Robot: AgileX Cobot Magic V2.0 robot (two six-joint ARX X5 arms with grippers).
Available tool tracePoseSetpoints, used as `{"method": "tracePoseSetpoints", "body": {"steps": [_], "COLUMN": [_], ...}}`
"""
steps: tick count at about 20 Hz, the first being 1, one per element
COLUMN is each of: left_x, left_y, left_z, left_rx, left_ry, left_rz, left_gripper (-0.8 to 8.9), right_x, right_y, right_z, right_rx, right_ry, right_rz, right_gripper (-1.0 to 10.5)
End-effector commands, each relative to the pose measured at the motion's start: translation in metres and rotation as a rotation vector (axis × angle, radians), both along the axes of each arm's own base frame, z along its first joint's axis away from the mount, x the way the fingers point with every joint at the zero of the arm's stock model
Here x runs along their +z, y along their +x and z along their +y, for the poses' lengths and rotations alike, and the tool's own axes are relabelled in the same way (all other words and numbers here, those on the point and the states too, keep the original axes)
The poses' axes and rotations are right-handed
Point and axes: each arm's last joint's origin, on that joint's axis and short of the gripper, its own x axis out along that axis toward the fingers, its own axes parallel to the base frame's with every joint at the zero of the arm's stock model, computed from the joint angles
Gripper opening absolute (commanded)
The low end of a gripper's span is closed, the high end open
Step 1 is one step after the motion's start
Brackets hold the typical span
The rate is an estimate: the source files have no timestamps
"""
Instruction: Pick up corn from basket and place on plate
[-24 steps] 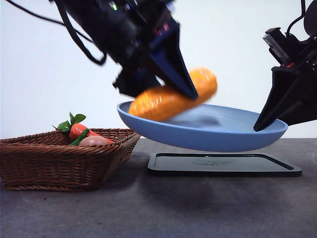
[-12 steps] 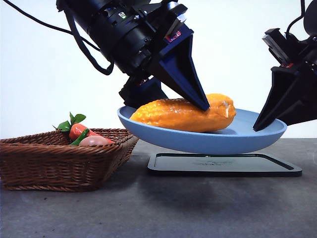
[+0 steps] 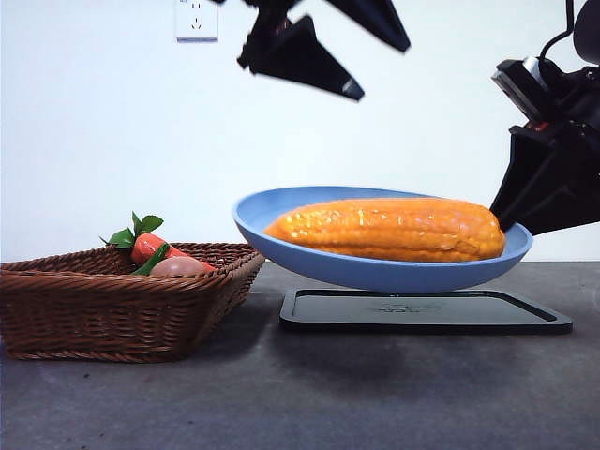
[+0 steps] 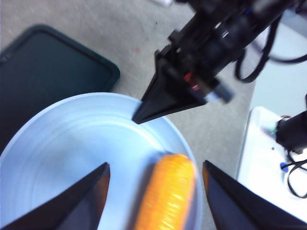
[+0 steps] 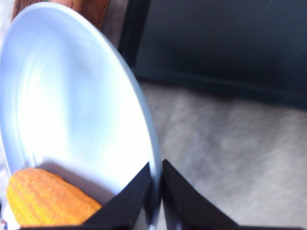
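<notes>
The corn [image 3: 389, 229] lies lengthwise in the light-blue plate [image 3: 309, 258], which hangs tilted above the black tray [image 3: 422, 311]. My right gripper [image 3: 516, 211] is shut on the plate's right rim [image 5: 152, 158] and holds it up. High above the plate, my left gripper [image 3: 380, 66] is open and holds nothing; its wrist view looks down on the corn [image 4: 168, 196] and the plate [image 4: 62, 143]. The wicker basket [image 3: 112, 305] stands at the left.
In the basket lie a red-orange vegetable with green leaves [image 3: 145, 244] and a brownish-pink rounded item [image 3: 178, 266]. The black tray sits flat on the grey table directly under the raised plate. A wall socket [image 3: 196, 19] is on the back wall.
My left gripper let go of the corn and rose well above the plate. The corn settled flat and slid toward the plate's right side. The plate is still held up.
</notes>
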Motion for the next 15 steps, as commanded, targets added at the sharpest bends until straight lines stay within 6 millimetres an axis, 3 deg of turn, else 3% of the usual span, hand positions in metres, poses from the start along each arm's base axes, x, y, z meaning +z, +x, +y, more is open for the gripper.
{"method": "tracePoseSetpoints", "body": {"steps": [1,7,11,15], "left_x": [0.019,0.032,0.030,0.030], "left_y": [0.001,-0.003,-0.004,-0.004], "left_z": [-0.002,0.003,0.004,0.004], "left_rx": [-0.017,-0.014,-0.014,-0.014], "left_ry": [-0.015,-0.018,-0.001,0.000], "left_rz": [-0.038,-0.040,-0.022,-0.020], "left_gripper": [3.15,3.13,3.13,3.13], "right_x": [0.005,0.006,-0.007,-0.023], "right_y": [0.015,0.070,0.111,0.134], "right_z": [-0.005,-0.020,-0.025,-0.028], "right_rx": [-0.036,-0.107,-0.131,-0.155], "right_ry": [0.009,0.005,-0.007,-0.040], "right_rz": [-0.013,0.012,0.086,0.130], "right_gripper": [0.0,0.0,0.0,0.0]}}
